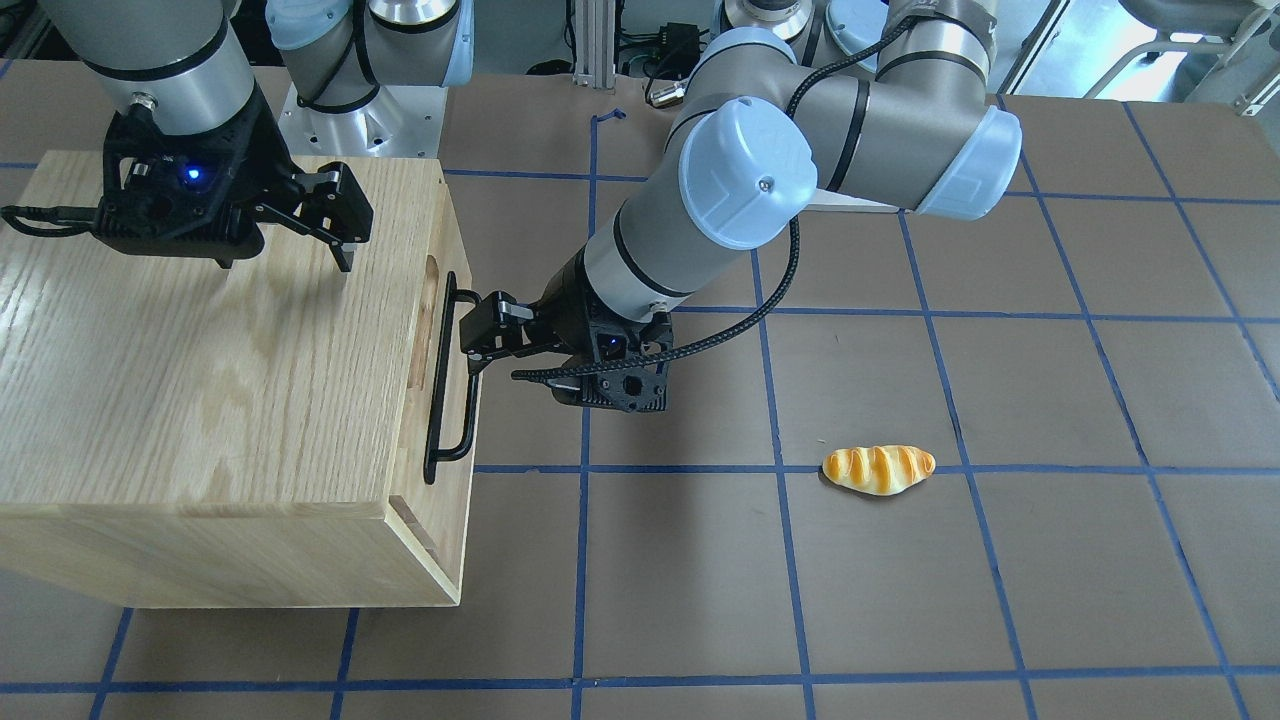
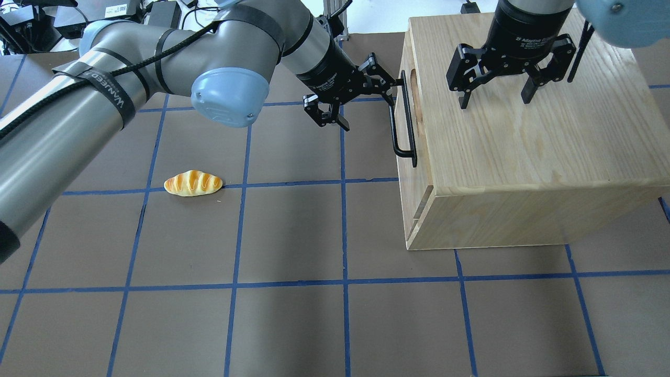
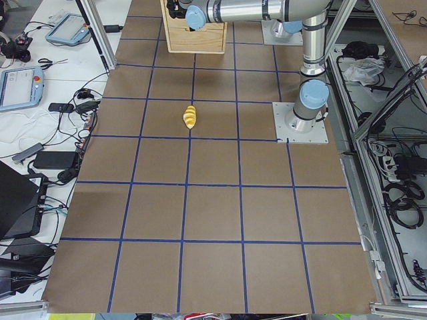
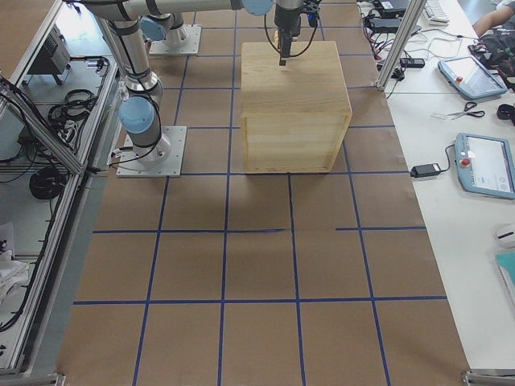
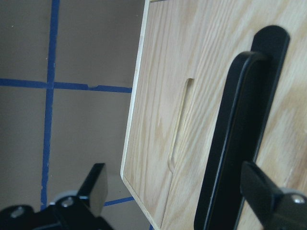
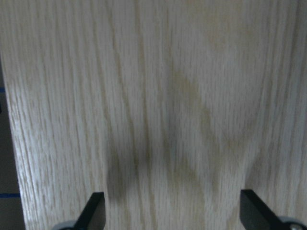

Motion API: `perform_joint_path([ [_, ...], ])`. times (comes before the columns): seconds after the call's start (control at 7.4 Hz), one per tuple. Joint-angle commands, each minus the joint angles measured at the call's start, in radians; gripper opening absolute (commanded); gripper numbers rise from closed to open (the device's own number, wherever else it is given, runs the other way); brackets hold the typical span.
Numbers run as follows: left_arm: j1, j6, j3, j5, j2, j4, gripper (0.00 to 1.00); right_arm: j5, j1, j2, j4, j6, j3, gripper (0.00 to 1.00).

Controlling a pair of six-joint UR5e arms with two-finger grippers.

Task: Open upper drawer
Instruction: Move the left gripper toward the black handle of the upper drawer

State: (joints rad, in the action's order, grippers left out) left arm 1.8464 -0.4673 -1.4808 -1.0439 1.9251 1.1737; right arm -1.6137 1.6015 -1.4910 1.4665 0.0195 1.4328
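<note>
1. Hovering wide open and empty, the black two-finger L gripper (image 1: 470, 335) sits right at the long black metal bar handle (image 5: 240, 134), toward one end, not mid-bar. In the wrist view the bar lies just inside one finger (image 5: 273, 201). The other finger (image 5: 93, 191) is well off over the table. Touching or not, can't tell.
2. Key relation: the bar's long axis runs level along the drawer front, across the gripper's approach line, so the jaws look set to shut across it. The pull, I judge, goes straight away from the front, toward open table on the robot's L side.
3. Shallow light-oak upper drawer (image 5: 201, 52) is shut, its front w/ oval cutout flush in the big oak-grain wooden cabinet (image 2: 523, 146). The handle faces the L arm, so L is nearer by far.
4. Black two-finger R gripper (image 2: 495, 99) hangs over the cabinet top, fingers spread, holding nothing. Contact w/ the top can't be told.
5. Farther out, a yellow-orange striped bread roll (image 2: 192, 183) lies on the brown blue-taped table (image 2: 293, 324), well apart from the cabinet.
6. Count: 2 grippers, 1 handle, 2 cutouts, 1 cabinet, 1 roll.
</note>
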Motion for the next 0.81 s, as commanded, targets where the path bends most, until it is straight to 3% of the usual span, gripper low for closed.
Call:
perform_joint_path([
  [0.0, 0.022, -0.001, 0.001, -0.002, 0.017, -0.017, 1.00, 0.000, 0.000, 0.000, 0.000, 0.000, 0.000, 1.00],
  [0.68, 0.030, 0.019, 0.002, -0.049, 0.031, -0.028, 1.00, 0.000, 0.000, 0.000, 0.000, -0.001, 0.000, 1.00],
])
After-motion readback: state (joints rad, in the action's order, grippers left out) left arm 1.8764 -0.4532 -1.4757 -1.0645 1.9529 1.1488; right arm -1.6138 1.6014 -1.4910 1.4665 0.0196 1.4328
